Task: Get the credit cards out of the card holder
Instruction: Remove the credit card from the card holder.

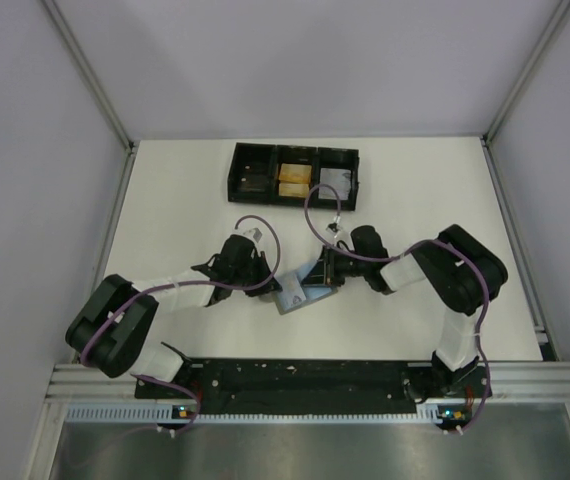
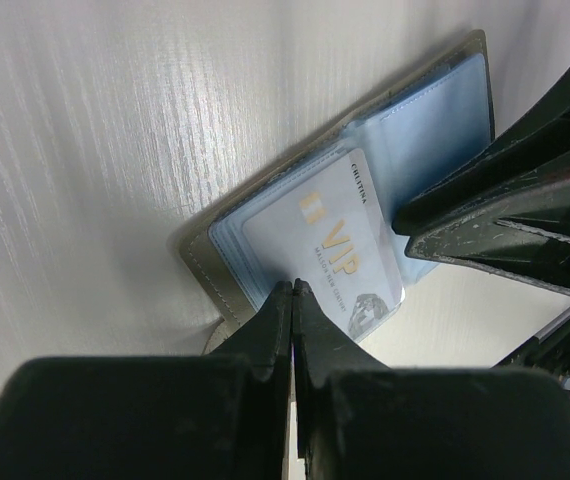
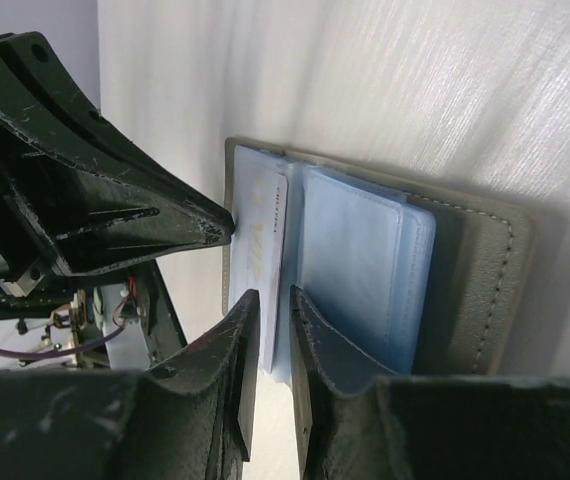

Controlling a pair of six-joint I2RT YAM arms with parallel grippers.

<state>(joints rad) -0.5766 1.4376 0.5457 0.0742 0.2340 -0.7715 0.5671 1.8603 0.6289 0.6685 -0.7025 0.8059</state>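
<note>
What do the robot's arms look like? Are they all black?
Not all black. The left arm and right arm have chunky black joints with white sections between. A thin purple cable loops along each one. The jaws are black, wedge-shaped and scuffed with pale scratches.

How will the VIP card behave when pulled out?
The card looks flat and glossy, so it probably stays stiff and slides easily. Thin, it may slip from a grip. The soft sleeves of the holder might drag along.
</note>
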